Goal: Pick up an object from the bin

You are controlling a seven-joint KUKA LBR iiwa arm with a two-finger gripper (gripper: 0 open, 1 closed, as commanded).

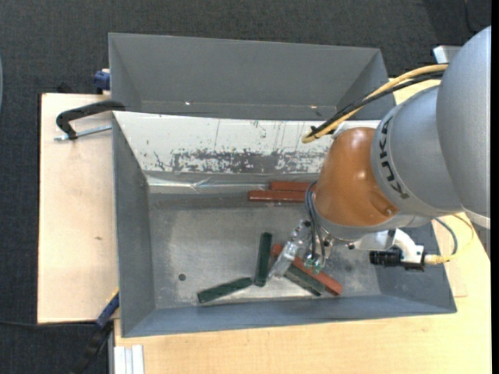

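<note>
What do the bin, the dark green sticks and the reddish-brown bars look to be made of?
Bin: sheet metal, matte grey; its back wall is scratched and shiny. Dark green stick: flat, matte, likely painted wood or plastic; cannot tell which. Reddish-brown bar: same flat shape, dull finish, perhaps wood or plastic.

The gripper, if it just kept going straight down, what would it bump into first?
Most likely the red-brown stick and dark green stick lying right under the gripper; its height above them is unclear.
</note>
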